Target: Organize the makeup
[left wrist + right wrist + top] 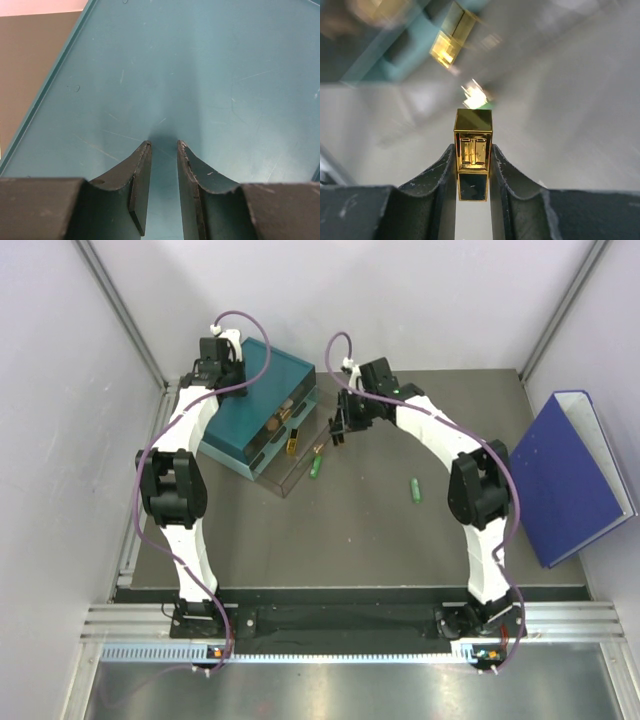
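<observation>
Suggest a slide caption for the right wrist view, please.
Right arm's fingers clamp a gold lipstick, the teal drawer box blurred behind.

This is a robotics lab test cell rather than a home or a shop. A dark counter (pixel 380 530) is boxed in on three sides by plain pale wall panels (pixel 50 440), with bare metal frame struts (pixel 120 308) rising from its far corners. A slotted aluminium rail (pixel 570 618) runs along the counter's near edge. A left arm (pixel 172 485) and a right arm (pixel 480 490), white and black, are bolted there, trailing purple cables (pixel 243 312). At the counter's right edge a blue binder (pixel 565 480) leans on the wall.
</observation>
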Motion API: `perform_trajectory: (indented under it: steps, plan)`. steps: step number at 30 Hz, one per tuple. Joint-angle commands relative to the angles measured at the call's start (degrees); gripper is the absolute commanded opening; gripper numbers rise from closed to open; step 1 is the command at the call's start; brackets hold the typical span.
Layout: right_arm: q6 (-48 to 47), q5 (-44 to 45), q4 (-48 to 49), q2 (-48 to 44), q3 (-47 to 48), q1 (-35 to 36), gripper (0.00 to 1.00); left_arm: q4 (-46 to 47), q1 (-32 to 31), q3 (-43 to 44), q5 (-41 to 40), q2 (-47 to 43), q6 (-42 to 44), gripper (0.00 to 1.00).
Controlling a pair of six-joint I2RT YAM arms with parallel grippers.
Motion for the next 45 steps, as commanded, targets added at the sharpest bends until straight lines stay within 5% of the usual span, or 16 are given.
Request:
perform_trajectory:
  steps: [1, 14, 26, 28, 39, 45]
  plan:
    - [12.7, -10.1, 10.6, 6.5, 5.4, 0.2, 0.04, -16.8, -0.9, -4.9, 3.2, 6.8, -1.4, 0.32]
    - [26.6, -14.2, 20.5, 17.6, 15.9, 0.5, 0.09, -17.0, -0.9, -5.1, 3.1, 6.6, -1.3, 0.32]
    - [25.4, -12.8, 18.3, 17.6, 15.8, 1.2, 0.63, -17.9, -0.9, -4.4, 2.3, 7.2, -0.3, 0.33]
    - [23.9, -12.1, 16.8, 16.3, 15.6, 0.8, 0.65, -18.0, -0.9, -4.2, 2.2, 7.2, -0.2, 0.32]
    - [0.9, 11.9, -6.5, -2.7, 1.3, -3.3, 0.69, -17.6, -0.8, -4.6, 2.9, 7.4, -0.8, 0.33]
    - [-2.3, 23.4, -11.1, -11.9, -13.5, -5.6, 0.67, -17.6, -0.9, -5.0, 3.0, 8.1, -0.6, 0.33]
